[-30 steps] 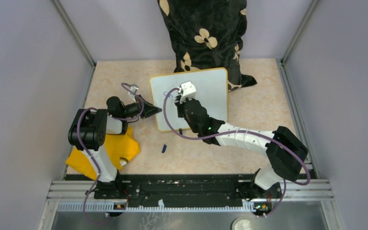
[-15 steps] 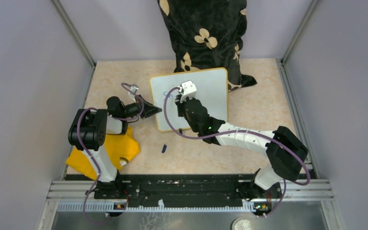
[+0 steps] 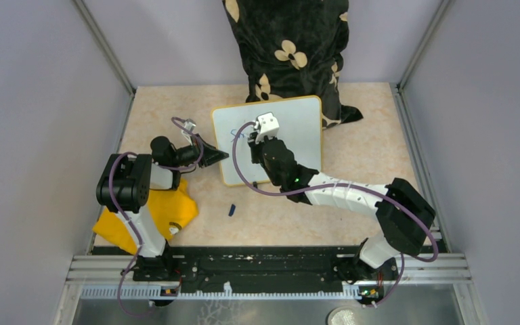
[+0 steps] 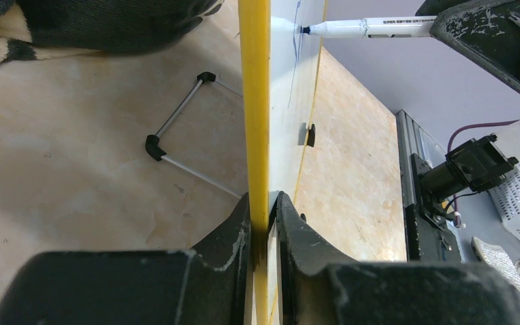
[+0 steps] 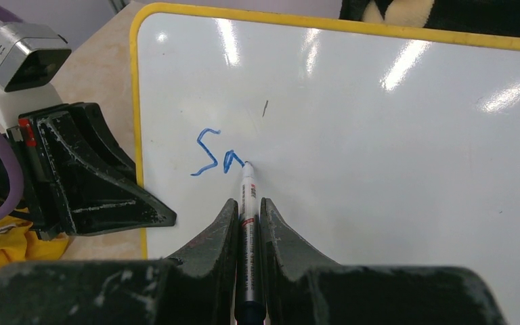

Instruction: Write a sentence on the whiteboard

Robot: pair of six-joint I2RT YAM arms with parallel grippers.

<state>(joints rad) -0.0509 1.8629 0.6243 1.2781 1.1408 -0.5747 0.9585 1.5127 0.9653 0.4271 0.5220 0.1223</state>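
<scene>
- Whiteboard (image 3: 298, 128) sits on the table (image 3: 365, 156) toward the far side, its far right corner just in front of a dark flowered cloth (image 3: 288, 47).
- My left gripper (image 4: 264, 210) is nearly closed, its two fingers pinching the board's yellow rim between them at the near left edge.
- My right gripper (image 5: 247, 206) is closed almost all the way on a marker (image 5: 248, 189). The fingers clamp the barrel on both sides and the pen points away from my wrist.
- The marker's blue tip touches the white face in the upper left part of the board.
- The sentence (image 5: 217, 161) is barely begun: a blue "S" and one small humped stroke beside it, which ends right at the pen tip.
- A short dark tick mark sits on the board just above the writing; I cannot tell what it is.
- From the left wrist the marker comes in from the right and meets the board face near its far end.
- A yellow rag (image 3: 169, 210) lies on the table beside my left arm's base, well apart from the board.
- A small dark blue cap (image 3: 231, 210) lies on the table near the board's near edge, between my two arms.
</scene>
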